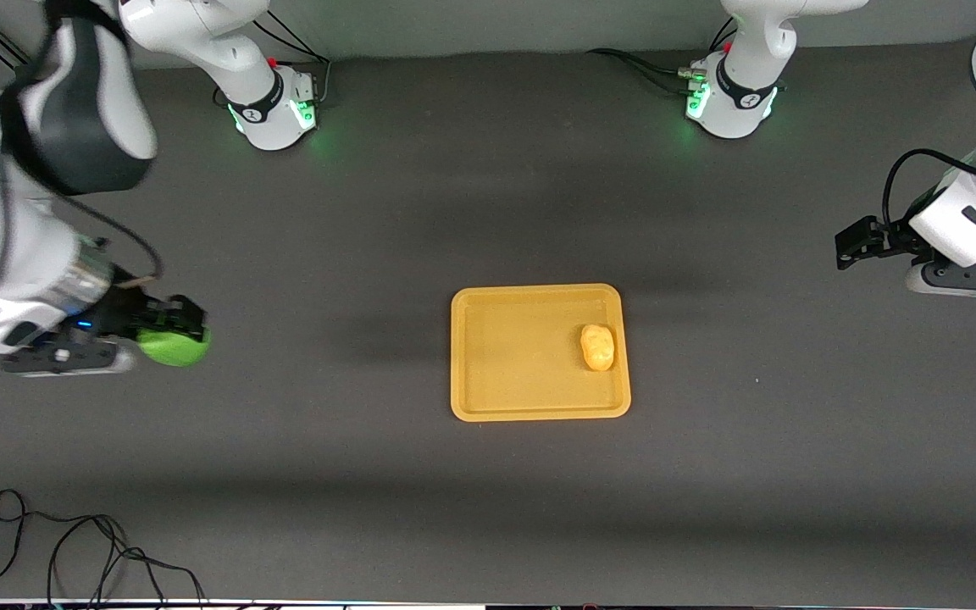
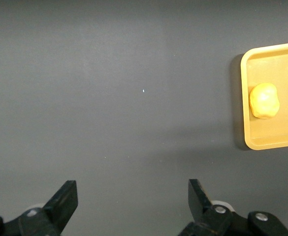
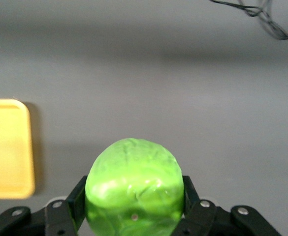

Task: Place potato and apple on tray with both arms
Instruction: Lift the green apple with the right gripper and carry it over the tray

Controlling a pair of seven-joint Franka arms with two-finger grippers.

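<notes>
Tray (image 1: 488, 356) holds potato (image 1: 597, 347); right jaws clamp apple (image 1: 173, 346) (left jaws apart).

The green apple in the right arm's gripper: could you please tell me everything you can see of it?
The round bright green apple looks glossy and plastic-like, with a faintly wrinkled, dimpled skin and pale highlights. It is clamped between the two black fingers of the right gripper, which press on its two sides, and nothing else touches it. It is over bare dark grey table toward the right arm's end, well apart from the flat yellow-orange plastic tray. Its underside is hidden.
</notes>
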